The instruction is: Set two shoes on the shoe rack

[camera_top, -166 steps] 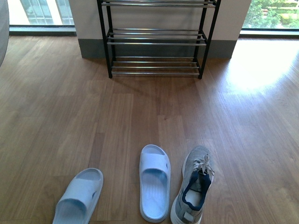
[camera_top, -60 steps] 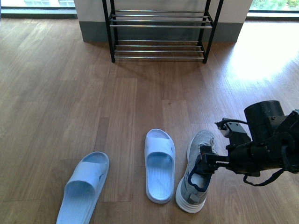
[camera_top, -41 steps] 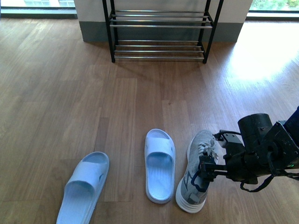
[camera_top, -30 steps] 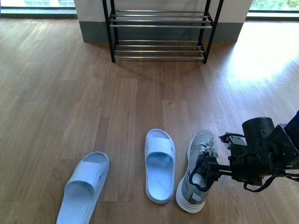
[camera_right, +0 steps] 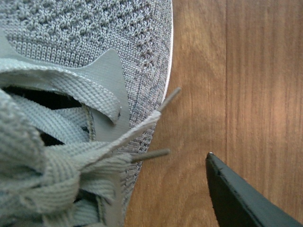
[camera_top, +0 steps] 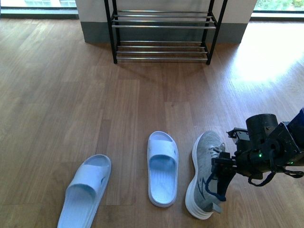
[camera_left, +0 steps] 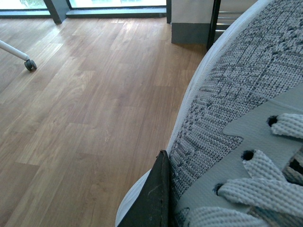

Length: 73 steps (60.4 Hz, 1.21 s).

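Right gripper sits at the navy collar of the grey knit white-soled sneaker, tipped sideways on the floor beside a pale blue slide slipper; it is half open, though whether it is closing cannot be told. It should pinch firmly before lifting toward the black metal shoe rack, well ahead.

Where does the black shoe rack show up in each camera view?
Front view: shoe rack at top centre, against the wall.
Left wrist view: only one black post and some bar ends, far off past the sneaker.
Right wrist view: not in it.
Shared landmark: the wood floor, in all three.
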Each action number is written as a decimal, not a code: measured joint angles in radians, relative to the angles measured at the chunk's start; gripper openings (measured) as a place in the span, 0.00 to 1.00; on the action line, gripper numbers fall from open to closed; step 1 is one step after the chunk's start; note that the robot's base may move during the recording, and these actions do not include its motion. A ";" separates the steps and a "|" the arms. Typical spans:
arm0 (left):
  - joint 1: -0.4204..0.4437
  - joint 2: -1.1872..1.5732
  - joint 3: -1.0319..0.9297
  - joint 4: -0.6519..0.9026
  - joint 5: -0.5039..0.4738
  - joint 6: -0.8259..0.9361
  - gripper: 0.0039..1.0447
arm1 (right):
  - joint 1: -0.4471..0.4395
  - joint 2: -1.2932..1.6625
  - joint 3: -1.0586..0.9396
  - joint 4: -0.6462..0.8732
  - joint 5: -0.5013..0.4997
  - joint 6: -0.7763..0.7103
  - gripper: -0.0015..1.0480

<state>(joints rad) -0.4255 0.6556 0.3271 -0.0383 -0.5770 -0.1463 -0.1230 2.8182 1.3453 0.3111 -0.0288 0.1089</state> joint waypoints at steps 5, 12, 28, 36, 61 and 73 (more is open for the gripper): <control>0.000 0.000 0.000 0.000 0.000 0.000 0.01 | -0.009 0.000 -0.002 -0.008 0.002 0.004 0.33; 0.000 0.000 0.000 0.000 0.000 0.000 0.01 | -0.023 0.000 -0.005 -0.018 0.005 0.007 0.18; 0.000 0.000 0.000 0.000 0.000 0.000 0.01 | -0.046 -0.052 -0.099 0.022 0.092 -0.057 0.01; 0.000 0.000 0.000 0.000 0.000 0.000 0.01 | -0.073 -0.149 -0.250 0.147 0.156 -0.211 0.01; 0.000 0.000 0.000 0.000 0.000 0.000 0.01 | -0.134 -0.858 -0.738 0.279 0.080 -0.522 0.01; 0.000 0.000 0.000 0.000 0.000 0.000 0.01 | -0.188 -1.227 -0.883 0.178 0.047 -0.542 0.01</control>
<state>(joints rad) -0.4255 0.6556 0.3271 -0.0383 -0.5766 -0.1463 -0.3115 1.5913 0.4622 0.4892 0.0185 -0.4335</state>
